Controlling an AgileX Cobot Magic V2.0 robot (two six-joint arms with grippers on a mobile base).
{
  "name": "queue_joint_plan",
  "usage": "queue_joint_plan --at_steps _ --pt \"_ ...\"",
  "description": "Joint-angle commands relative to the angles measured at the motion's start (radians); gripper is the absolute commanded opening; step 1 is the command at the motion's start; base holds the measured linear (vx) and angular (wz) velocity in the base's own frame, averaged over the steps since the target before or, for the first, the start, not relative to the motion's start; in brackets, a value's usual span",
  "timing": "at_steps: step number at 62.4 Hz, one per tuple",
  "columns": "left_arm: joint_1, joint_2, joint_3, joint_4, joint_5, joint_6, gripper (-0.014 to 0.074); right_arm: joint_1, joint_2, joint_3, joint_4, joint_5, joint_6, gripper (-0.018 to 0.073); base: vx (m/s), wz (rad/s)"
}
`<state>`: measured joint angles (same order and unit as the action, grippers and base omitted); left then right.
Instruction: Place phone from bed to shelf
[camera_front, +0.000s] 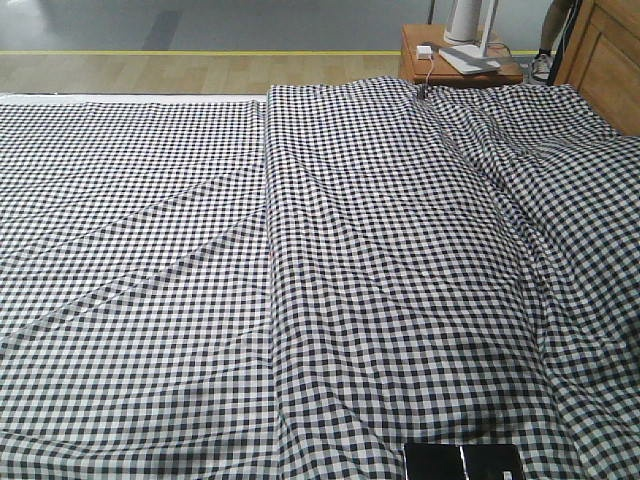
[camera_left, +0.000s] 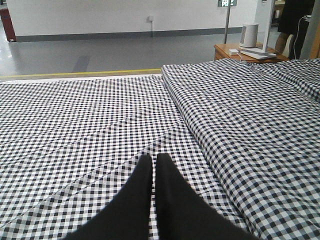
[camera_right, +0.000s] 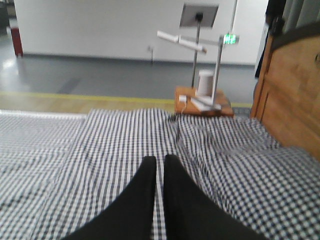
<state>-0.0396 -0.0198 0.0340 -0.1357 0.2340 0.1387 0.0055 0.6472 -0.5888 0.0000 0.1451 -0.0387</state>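
The phone (camera_front: 463, 462), flat and glossy black with a seam across its middle, lies on the bed (camera_front: 300, 280) at the bottom edge of the front view, partly cut off by the frame. The bed wears a wrinkled black-and-white gingham sheet with a lengthwise seam. My left gripper (camera_left: 154, 157) hangs over the sheet (camera_left: 100, 125), its black fingers nearly together with nothing between them. My right gripper (camera_right: 160, 159) is likewise shut and empty above the checked sheet (camera_right: 100, 150). The phone shows in neither wrist view. The shelf is out of view.
A small wooden nightstand (camera_front: 455, 62) stands beyond the bed's far right corner, carrying a white device and a charger with a cable. A brown wooden panelled board (camera_front: 610, 60) rises at the right edge. Grey floor with a yellow line (camera_front: 200, 52) lies beyond the bed.
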Motion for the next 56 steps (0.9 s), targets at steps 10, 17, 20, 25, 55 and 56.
queue_joint_plan --at_steps 10,17,20,25,55,56 --pt "0.001 -0.006 0.002 -0.01 -0.073 -0.004 0.0001 -0.004 0.145 -0.035 -0.009 -0.076 0.004 0.0295 0.0 0.0" --pt "0.001 -0.006 0.002 -0.01 -0.073 -0.004 0.0001 -0.004 0.174 -0.035 -0.009 -0.078 0.005 0.0533 0.0 0.0" --pt "0.001 -0.006 0.002 -0.01 -0.073 -0.004 0.0001 -0.004 0.179 -0.035 -0.009 -0.078 0.005 0.0605 0.0 0.0" --pt "0.001 -0.006 0.002 -0.01 -0.073 -0.004 0.0001 -0.004 0.179 -0.035 -0.009 -0.078 0.004 0.073 0.0 0.0" --pt "0.001 -0.006 0.002 -0.01 -0.073 -0.004 0.0001 -0.004 0.179 -0.035 -0.009 -0.171 0.005 0.0648 0.0 0.0" --pt "0.001 -0.006 0.002 -0.01 -0.073 -0.004 0.0001 -0.004 0.179 -0.035 -0.009 -0.171 0.005 0.0648 0.0 0.0"
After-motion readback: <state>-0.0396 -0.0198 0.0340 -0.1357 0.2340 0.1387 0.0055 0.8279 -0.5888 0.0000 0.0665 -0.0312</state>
